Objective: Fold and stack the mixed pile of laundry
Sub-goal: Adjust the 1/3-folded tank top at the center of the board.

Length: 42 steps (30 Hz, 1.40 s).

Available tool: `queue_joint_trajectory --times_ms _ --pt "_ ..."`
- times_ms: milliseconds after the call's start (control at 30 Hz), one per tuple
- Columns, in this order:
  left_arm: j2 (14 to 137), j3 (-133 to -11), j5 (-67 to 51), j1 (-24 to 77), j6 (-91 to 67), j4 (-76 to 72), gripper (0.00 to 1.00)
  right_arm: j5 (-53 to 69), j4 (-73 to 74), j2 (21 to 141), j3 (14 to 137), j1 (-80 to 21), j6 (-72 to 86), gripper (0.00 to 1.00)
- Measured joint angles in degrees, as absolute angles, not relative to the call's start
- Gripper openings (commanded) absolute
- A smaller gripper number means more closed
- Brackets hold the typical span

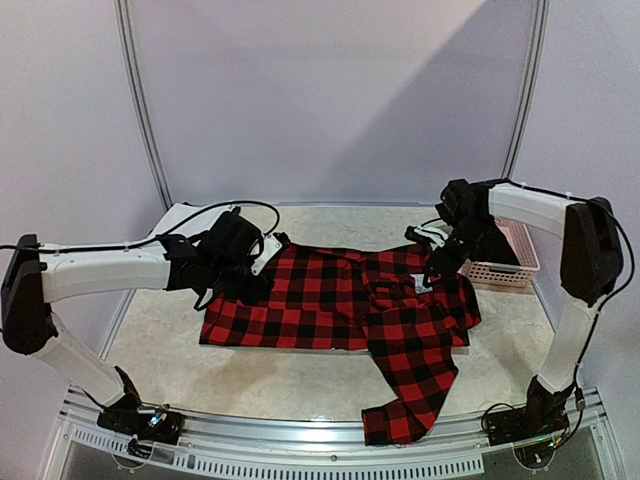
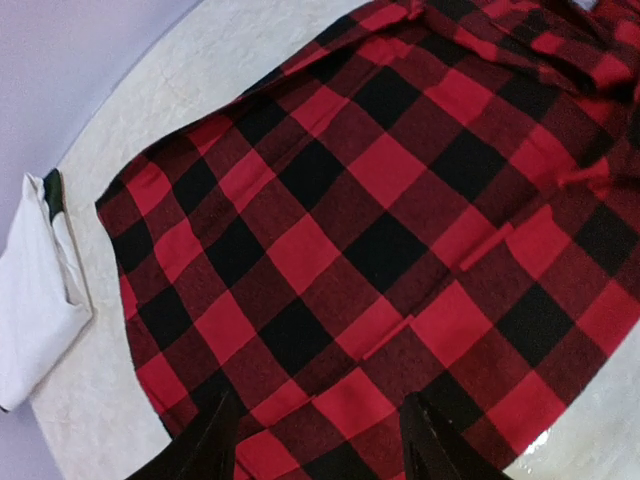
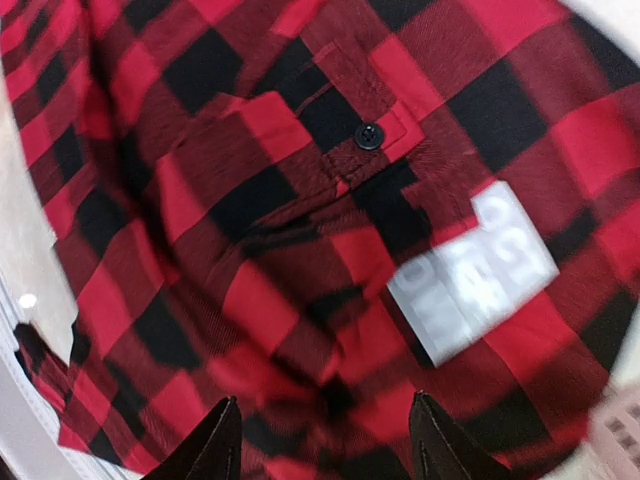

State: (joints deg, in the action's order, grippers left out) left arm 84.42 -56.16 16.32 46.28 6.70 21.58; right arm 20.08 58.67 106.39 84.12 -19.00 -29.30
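**A:** Where is the checked flannel shirt (image 1: 330,300)?

**B:** It lies spread on the table (image 1: 290,385), roughly in the middle between my two arms. One sleeve (image 1: 405,395) trails down to the near edge.

**A:** And your left gripper (image 2: 318,420)?

**B:** It is over the shirt's far left part. Its fingers are partly open, with only checked cloth showing between them and nothing pinched. I cannot tell whether the tips touch the fabric.

**A:** The right one?

**B:** My right gripper (image 3: 324,415) is also parted, over the rumpled far right part of the shirt. A white label (image 3: 470,275) and a black button (image 3: 369,135) show on the cloth ahead of it. It grips nothing.

**A:** What else is there?

**B:** A folded white cloth (image 2: 40,290) sits at the table's left edge, apart from the shirt, with a dark green piece (image 2: 53,190) peeking out from under it. The pink basket (image 1: 505,262) stands at the far right, just behind my right arm.
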Motion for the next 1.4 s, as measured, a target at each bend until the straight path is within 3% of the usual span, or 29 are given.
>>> queue_joint_trajectory --times_ms 433,500,700,733,1000,1400 --pt "90.2 -55.5 9.3 43.1 -1.9 12.1 0.56 21.6 58.9 124.2 95.7 -21.4 -18.6 0.67" --pt "90.2 -55.5 9.3 43.1 -1.8 11.5 0.56 21.2 58.8 125.8 97.3 -21.4 -17.4 0.61" --pt "90.3 -55.5 9.4 43.1 -1.7 11.1 0.56 18.5 58.4 127.9 99.3 -21.7 -14.5 0.05" --pt "90.3 -55.5 9.4 43.1 -1.7 11.1 0.56 18.0 58.4 128.1 99.4 -21.7 -13.9 0.01" --pt "90.5 -55.5 9.5 43.0 -0.9 11.0 0.56 15.1 59.9 127.8 104.2 -21.8 -12.7 0.00" --pt "91.4 -55.5 9.9 43.0 0.0 11.0 0.56 12.3 59.3 127.7 129.6 -21.8 -13.8 0.00"
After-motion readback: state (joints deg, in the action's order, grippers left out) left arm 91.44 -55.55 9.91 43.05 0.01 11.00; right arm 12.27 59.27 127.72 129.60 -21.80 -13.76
